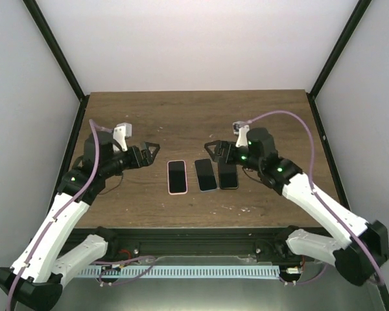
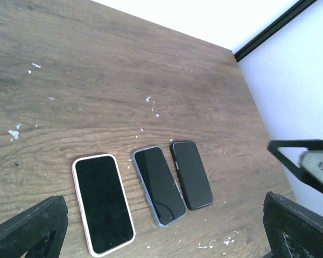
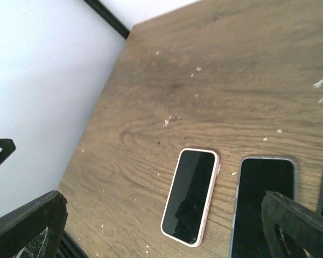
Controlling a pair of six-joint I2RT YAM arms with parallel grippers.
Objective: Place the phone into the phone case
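Seen from above, the brown wood-grain table [image 1: 194, 116] carries everything in its nearer half. At 9 o'clock of the row sits the left gripper [image 1: 150, 153], aimed toward 3 o'clock. Its black fingers [image 2: 32, 228] are spread wide with nothing between them, and it hangs apart from the nearest phone. Next comes the pink-rimmed phone with a black screen [image 1: 176, 176], lying flat and face up. Its long axis runs almost straight from 12 to 6 o'clock, and a clear strip of wood separates it from its neighbour. Just beside it at 3 o'clock lies the bluish-rimmed phone with a black screen [image 1: 205, 174], also face up. Its long axis is tipped slightly, so its far end leans toward 11 o'clock. Close against that one at 3 o'clock is the plain black phone [image 1: 228, 175], shorter than the other two, with its long axis near 12 to 6. I cannot tell which of the three is a bare phone and which already sits in a case. The right gripper [image 1: 211, 152] hovers at the far end of the black phone, around its 12 o'clock, aimed toward 9 o'clock. Its fingers [image 3: 296, 226] are parted wide and hold nothing. White flecks [image 2: 151, 99] dot the wood at 12 o'clock of the row.
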